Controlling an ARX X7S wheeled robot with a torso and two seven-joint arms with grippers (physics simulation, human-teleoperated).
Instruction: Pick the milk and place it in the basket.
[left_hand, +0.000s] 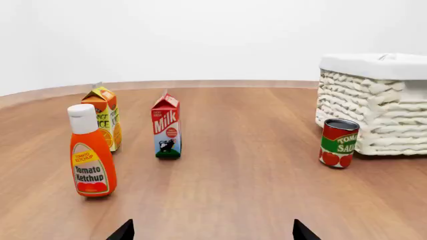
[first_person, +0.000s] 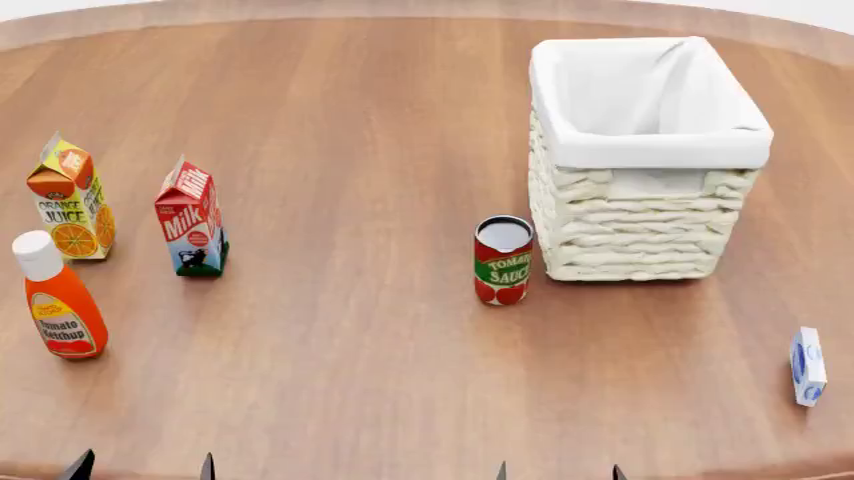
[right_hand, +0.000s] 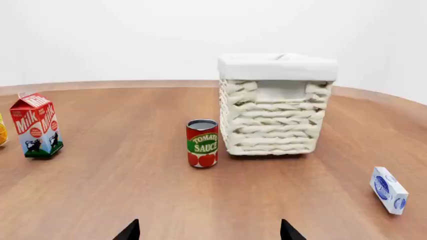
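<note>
The left gripper (first_person: 142, 466) shows only as two dark fingertips at the near edge of the round brown wooden table (first_person: 360, 340), spread apart with nothing between them. The right gripper (first_person: 558, 472) sits the same way further right, its two tips parted and empty.

Just beyond the left gripper, on the table's left side, stands the orange plastic tomato ketchup bottle with a white cap (first_person: 58, 298), upright. Behind it is the orange-yellow gable-top orange juice carton (first_person: 71, 200), and to the right of that carton, apart from it, stands the milk (first_person: 190, 217), a small gable-top carton with a red top lettered in white and a pale lower part bearing a dark cow. It is upright on the wood, touched by nothing, well to the left of the basket.

Beyond the right gripper, near the table's middle, stands the red and green tomato sauce can (first_person: 503, 260), upright, just beside the basket's near-left corner. The basket (first_person: 627, 210), large, rectangular, cream woven wicker with a white cloth liner folded over its rim, sits right of centre. At the near right lies the small flat white-and-blue box (first_person: 806, 366).
</note>
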